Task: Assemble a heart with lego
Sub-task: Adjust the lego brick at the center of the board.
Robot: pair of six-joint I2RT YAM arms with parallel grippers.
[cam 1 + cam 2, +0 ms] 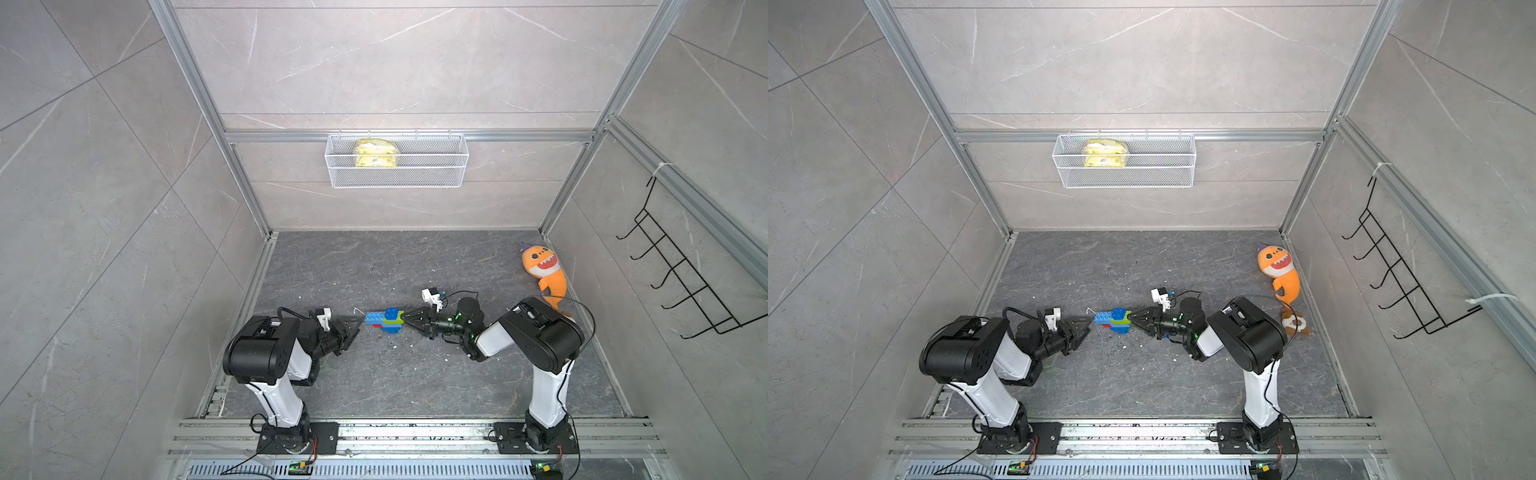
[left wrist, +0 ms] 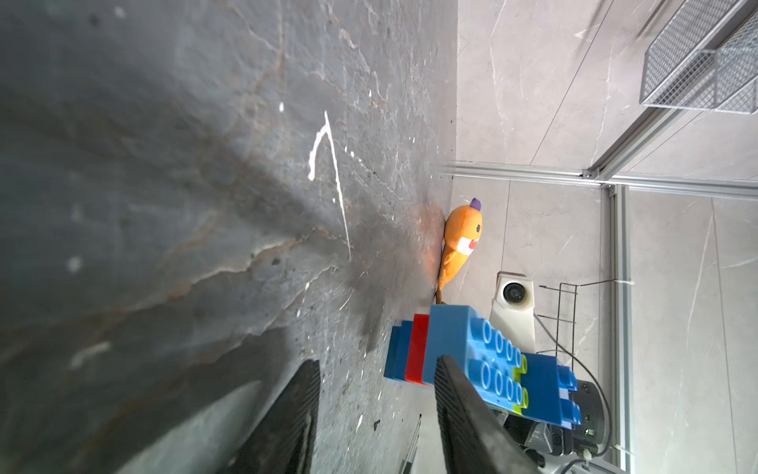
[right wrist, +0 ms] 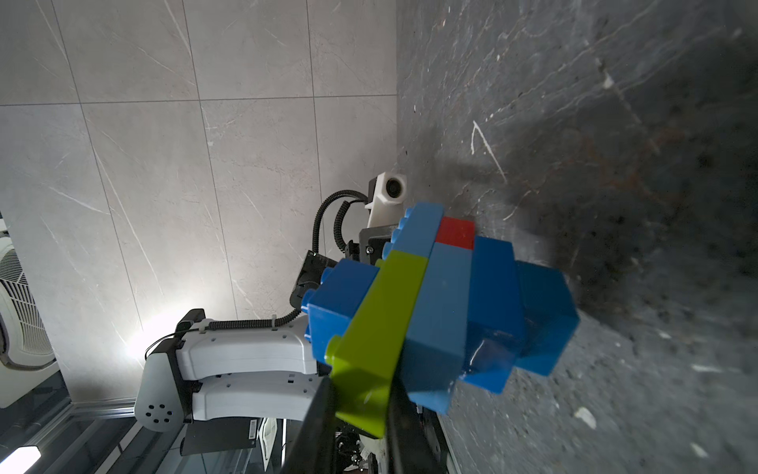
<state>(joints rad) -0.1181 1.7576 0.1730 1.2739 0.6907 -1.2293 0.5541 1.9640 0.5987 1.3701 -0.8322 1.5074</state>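
The heart (image 1: pixel 384 320) (image 1: pixel 1115 320) is a clump of joined lego, dark and light blue with a lime green strip (image 3: pixel 377 340) and a small red block (image 3: pixel 455 234). It hangs just above the dark floor. My right gripper (image 1: pixel 405 317) (image 3: pixel 359 390) is shut on the lime green strip at the clump's right end. My left gripper (image 1: pixel 357 325) (image 2: pixel 377 365) stands open just left of the clump, with only floor between its fingers. In the left wrist view the heart (image 2: pixel 471 357) lies beyond one fingertip (image 2: pixel 445 369).
An orange plush shark (image 1: pixel 544 270) leans in the back right corner, with a smaller plush toy (image 1: pixel 1296 324) behind my right arm. A white wire basket (image 1: pixel 397 160) holding a yellow packet hangs on the back wall. A black wire rack (image 1: pixel 681 266) hangs on the right wall. White crumbs dot the floor.
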